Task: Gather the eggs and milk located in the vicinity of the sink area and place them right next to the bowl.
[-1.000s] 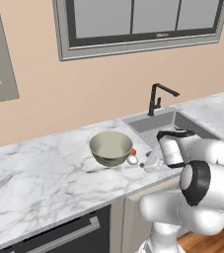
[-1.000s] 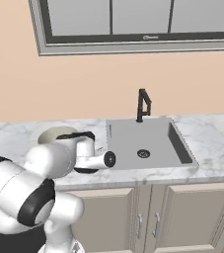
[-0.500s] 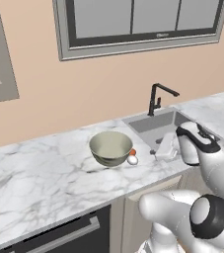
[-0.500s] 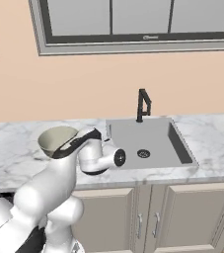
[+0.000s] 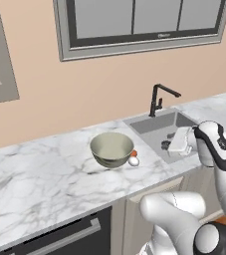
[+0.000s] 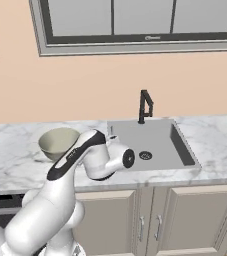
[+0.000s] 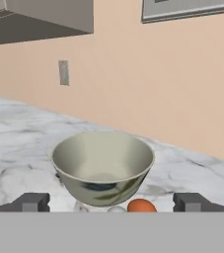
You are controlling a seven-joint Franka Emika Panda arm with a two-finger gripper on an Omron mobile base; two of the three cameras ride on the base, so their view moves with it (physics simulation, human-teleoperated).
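— While the arm hung over the front of the sink (image 5: 157,124), how much of the job looked finished?

— Roughly two parts of three, by my reading. Both eggs lay on the marble surface (image 5: 45,169) right beside the bowl (image 5: 112,148). The white egg (image 5: 133,161) sat against the bowl's base on the sink side, and the orange-brown egg (image 5: 133,154) was just behind it, half hidden by the bowl's wall. The hand view agreed: the orange-brown egg and a sliver of the white one sat at the foot of the bowl, touching it or nearly so.

— And the milk?

— I could not find the blue carton anywhere. It was neither beside the bowl nor plainly in the basin. So I judged that fetching it was the part left over.

— What about the pincer (image 7: 111,202)?

— Its two dark fingertips (image 7: 32,201) stood far apart at the bottom of the hand view, with nothing between them. The pincer was released and empty. It pointed back toward the bowl while the wrist sat over the sink's near edge.

— Anything else in the basin?

— A round drain (image 6: 145,155) showed on the grey floor, and the black faucet (image 6: 145,105) stood at the back rim. The arm hid part of the basin in the left base view, so the carton might have been behind it, though I could not tell.
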